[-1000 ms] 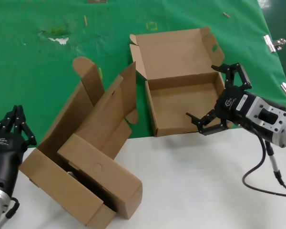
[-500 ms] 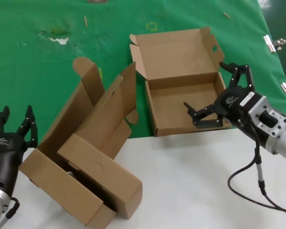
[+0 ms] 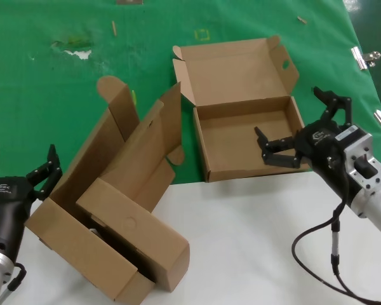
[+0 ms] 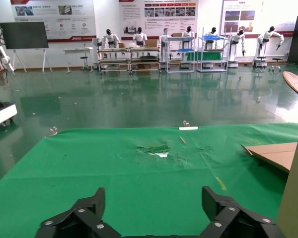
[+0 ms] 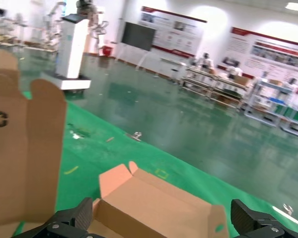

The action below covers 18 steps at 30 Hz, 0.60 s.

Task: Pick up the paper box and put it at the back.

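green cloth (image 3: 63, 89) under an open paper box (image 3: 241, 127) — lid up, near the white tabletop (image 3: 254, 241)
right gripper (image 3: 298, 130) spread wide across the box's right wall — left gripper (image 3: 19, 178) open beside the nested boxes (image 3: 114, 216).

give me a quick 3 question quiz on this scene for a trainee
1. True or false: the paper box has its lid shut.
2. Which gripper is at the paper box? A) left gripper B) right gripper
3. Fill in: the paper box lies on the ____ cloth.

Key: 1 false, the lid stands open. 2 B, its jaws open across the box's right wall; the left one waits by the nested boxes. 3 green.
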Each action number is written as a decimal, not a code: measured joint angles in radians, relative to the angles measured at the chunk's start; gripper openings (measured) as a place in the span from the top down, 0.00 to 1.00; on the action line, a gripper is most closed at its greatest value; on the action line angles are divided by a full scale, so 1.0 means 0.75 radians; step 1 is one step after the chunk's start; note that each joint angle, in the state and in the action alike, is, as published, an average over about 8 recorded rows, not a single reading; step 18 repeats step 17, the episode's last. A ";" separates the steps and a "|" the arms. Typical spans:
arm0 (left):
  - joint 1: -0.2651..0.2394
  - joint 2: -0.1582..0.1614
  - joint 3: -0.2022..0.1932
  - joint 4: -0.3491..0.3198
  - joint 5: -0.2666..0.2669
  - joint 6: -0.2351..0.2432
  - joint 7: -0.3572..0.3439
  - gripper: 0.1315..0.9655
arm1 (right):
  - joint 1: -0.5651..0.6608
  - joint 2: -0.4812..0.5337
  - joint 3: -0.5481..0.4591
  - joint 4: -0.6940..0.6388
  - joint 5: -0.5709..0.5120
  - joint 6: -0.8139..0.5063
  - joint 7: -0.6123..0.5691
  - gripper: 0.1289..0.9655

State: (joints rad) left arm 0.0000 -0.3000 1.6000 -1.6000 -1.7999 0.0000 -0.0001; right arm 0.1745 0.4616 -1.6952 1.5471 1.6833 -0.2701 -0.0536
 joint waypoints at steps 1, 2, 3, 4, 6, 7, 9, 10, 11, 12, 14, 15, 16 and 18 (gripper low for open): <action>0.000 0.000 0.000 0.000 0.000 0.000 0.000 0.43 | -0.009 -0.008 0.005 0.003 0.006 0.014 0.003 0.00; 0.000 0.000 0.000 0.000 0.000 0.000 0.000 0.40 | -0.018 -0.017 0.010 0.005 0.012 0.028 0.006 0.00; 0.000 0.000 0.000 0.000 0.000 0.000 0.000 0.37 | -0.027 -0.025 0.015 0.008 0.018 0.041 0.008 0.00; 0.000 0.000 0.000 0.000 0.000 0.000 0.000 0.37 | -0.035 -0.033 0.019 0.011 0.024 0.055 0.011 0.00; 0.000 0.000 0.000 0.000 0.000 0.000 0.000 0.32 | -0.053 -0.049 0.029 0.016 0.036 0.082 0.016 0.00; 0.000 0.000 0.000 0.000 0.000 0.000 0.000 0.29 | -0.062 -0.058 0.034 0.019 0.042 0.096 0.019 0.00; 0.000 0.000 0.000 0.000 0.000 0.000 0.000 0.24 | -0.080 -0.074 0.044 0.024 0.053 0.124 0.025 0.00; 0.000 0.000 0.000 0.000 0.000 0.000 0.000 0.21 | -0.089 -0.082 0.049 0.027 0.059 0.138 0.027 0.00; 0.000 0.000 0.000 0.000 0.000 0.000 0.000 0.19 | -0.098 -0.091 0.053 0.030 0.066 0.152 0.030 0.00; 0.000 0.000 0.000 0.000 0.000 0.000 0.000 0.16 | -0.107 -0.099 0.058 0.032 0.072 0.166 0.033 0.00; 0.000 0.000 0.000 0.000 0.000 0.000 0.000 0.16 | -0.125 -0.116 0.068 0.038 0.084 0.194 0.039 0.00; 0.000 0.000 0.000 0.000 0.000 0.000 0.000 0.16 | -0.129 -0.120 0.071 0.039 0.087 0.200 0.040 0.00; 0.000 0.000 0.000 0.000 0.000 0.000 0.000 0.16 | -0.134 -0.124 0.073 0.041 0.089 0.207 0.041 0.00; 0.000 0.000 0.000 0.000 0.000 0.000 0.000 0.16 | -0.139 -0.128 0.076 0.042 0.093 0.214 0.043 0.00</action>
